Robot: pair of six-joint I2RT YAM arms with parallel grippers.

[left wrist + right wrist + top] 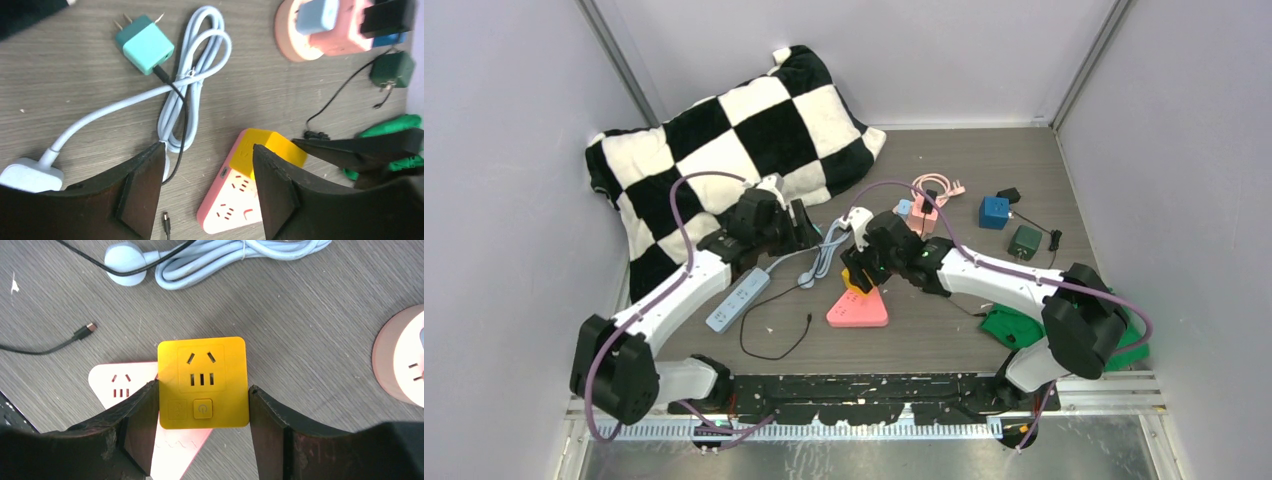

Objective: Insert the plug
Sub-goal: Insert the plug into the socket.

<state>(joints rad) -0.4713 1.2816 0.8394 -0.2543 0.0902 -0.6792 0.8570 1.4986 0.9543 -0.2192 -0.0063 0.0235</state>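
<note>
While right claw pinches edges of yellow socket cube, left claw gapes empty over table.

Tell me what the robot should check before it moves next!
1. Right gripper holds the yellow cube: its fingers press both sides. Ok.
2. Cube seated in the pink strip: it sits on the strip, but its prongs are hidden. Cannot tell.
3. Cube's top holes free: nothing is in them. Ok.
4. Left gripper ready to grab: open and empty. Ok.
5. Teal plug reachable: it lies loose on the table, prongs bare, black cable attached. Ok.
</note>
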